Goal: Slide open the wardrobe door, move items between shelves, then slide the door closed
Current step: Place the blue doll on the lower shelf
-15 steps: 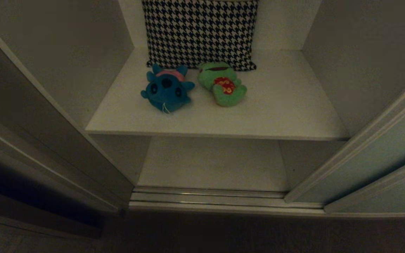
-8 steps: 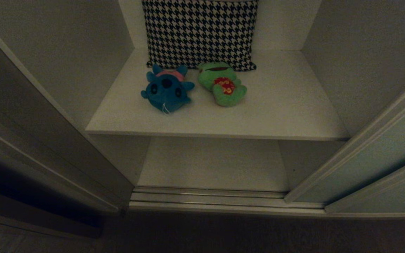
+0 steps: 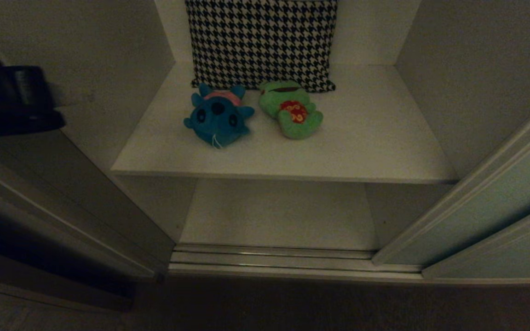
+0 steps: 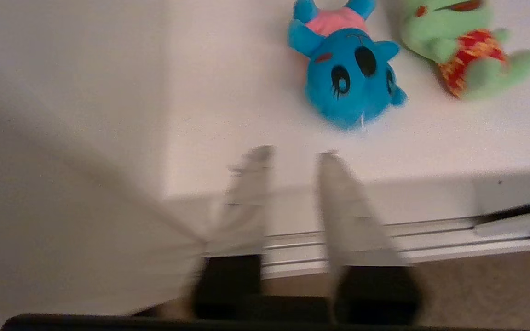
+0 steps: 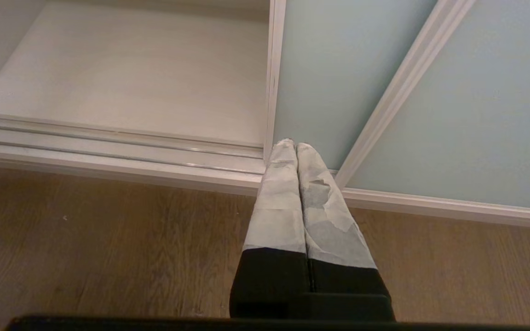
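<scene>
Upper shelf (image 3: 366,151) holds blue toy (image 3: 219,118), green frog (image 3: 292,112) and cushion (image 3: 260,41). Left gripper (image 4: 290,154) parted, empty; right gripper (image 5: 296,146) clenched, empty.

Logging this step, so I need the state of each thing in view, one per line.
door: slid open
blue toy: lying on upper shelf, untouched
frog: lying beside it, on its back
cushion: upright against the back wall
left claw: open, empty
right claw: shut, empty

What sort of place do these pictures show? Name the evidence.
Probably a home bedroom: a built-in wardrobe with its sliding door open, white shelves holding plush toys and a houndstooth cushion, over wooden flooring.
</scene>
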Controlling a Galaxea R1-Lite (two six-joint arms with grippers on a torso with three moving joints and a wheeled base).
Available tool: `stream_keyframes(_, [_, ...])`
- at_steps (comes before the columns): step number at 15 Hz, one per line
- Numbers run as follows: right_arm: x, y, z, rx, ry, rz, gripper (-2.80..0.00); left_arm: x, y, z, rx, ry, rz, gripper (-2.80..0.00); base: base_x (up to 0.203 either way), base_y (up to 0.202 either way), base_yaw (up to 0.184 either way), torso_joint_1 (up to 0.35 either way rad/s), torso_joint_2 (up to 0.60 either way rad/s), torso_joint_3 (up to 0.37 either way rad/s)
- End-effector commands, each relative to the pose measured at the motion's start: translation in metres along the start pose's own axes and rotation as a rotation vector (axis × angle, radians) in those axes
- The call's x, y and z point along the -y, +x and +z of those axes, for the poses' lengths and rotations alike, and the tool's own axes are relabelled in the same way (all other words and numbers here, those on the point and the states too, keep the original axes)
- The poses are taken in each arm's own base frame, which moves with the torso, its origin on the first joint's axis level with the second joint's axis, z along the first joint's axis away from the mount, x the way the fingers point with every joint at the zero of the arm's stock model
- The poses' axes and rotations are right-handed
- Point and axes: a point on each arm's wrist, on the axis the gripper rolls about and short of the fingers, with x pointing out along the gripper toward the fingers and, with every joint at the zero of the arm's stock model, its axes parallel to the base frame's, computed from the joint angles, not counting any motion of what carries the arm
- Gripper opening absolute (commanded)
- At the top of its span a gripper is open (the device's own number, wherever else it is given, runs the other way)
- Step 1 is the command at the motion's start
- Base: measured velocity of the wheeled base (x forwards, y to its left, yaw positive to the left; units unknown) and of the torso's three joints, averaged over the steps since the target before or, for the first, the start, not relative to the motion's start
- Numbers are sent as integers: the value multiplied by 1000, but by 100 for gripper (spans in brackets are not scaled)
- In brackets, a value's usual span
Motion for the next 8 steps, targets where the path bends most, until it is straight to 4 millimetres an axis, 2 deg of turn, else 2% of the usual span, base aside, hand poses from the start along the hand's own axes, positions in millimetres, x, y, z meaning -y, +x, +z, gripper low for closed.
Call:
stream_keyframes(1, [0, 0, 0, 3, 0, 1, -280, 8, 80, -16, -126, -38, -22, 0, 0, 0, 0, 0, 0, 0])
stream_keyframes(4, [0, 0, 0, 4, 0, 1, -280, 27, 118, -21, -163, -126, -47, 0, 0, 0, 0, 0, 0, 0])
stream_keyframes(8, [0, 0, -1, 2, 0, 1, -280, 35, 152, -33, -206, -213, -49, 0, 0, 0, 0, 0, 0, 0])
